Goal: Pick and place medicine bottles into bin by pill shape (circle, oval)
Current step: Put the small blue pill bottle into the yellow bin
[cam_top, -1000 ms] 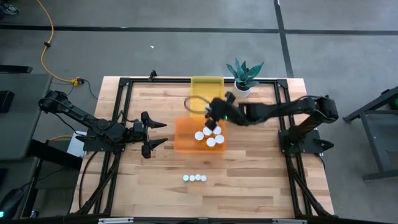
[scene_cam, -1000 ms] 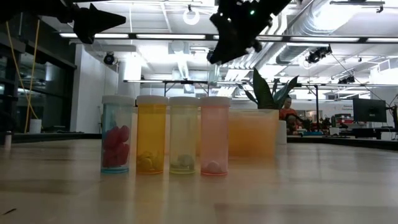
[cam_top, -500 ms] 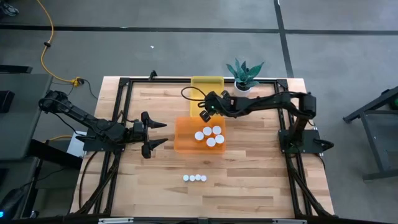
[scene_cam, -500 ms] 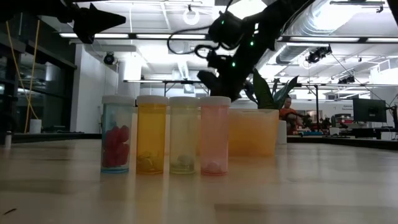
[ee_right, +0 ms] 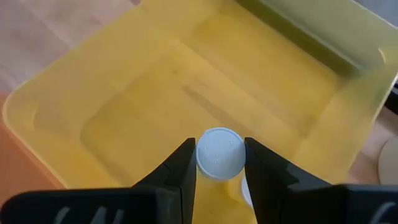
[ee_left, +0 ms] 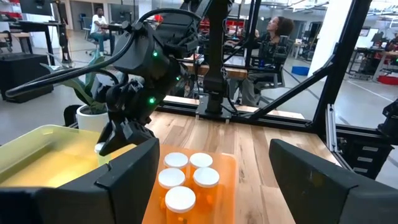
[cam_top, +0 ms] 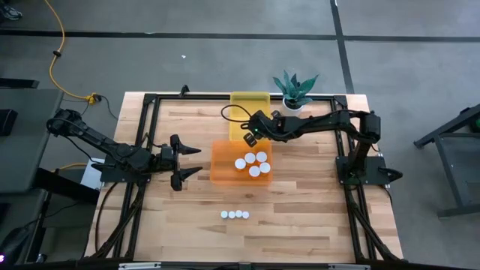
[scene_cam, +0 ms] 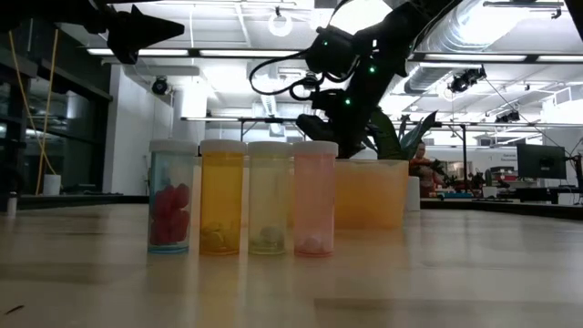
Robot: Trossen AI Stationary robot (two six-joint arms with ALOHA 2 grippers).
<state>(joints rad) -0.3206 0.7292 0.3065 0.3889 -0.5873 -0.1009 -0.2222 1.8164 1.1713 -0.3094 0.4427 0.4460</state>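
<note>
Fingers [ee_right: 184, 163] of the right gripper [ee_right: 220, 163] clamp a white-capped bottle [ee_right: 219, 152] over the yellow bin [ee_right: 74, 81], at its end beside the orange bin [cam_top: 223, 166]. Five bottles [cam_top: 253, 163] stand in the orange bin and four more [cam_top: 235, 214] line up near the table's front. Left gripper [cam_top: 192, 161] hovers apart, fingers spread.

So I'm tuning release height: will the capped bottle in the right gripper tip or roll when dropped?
Probably. The bottle is narrow and upright over the yellow bin's smooth floor, so it may topple and roll; the walls should contain it.
</note>
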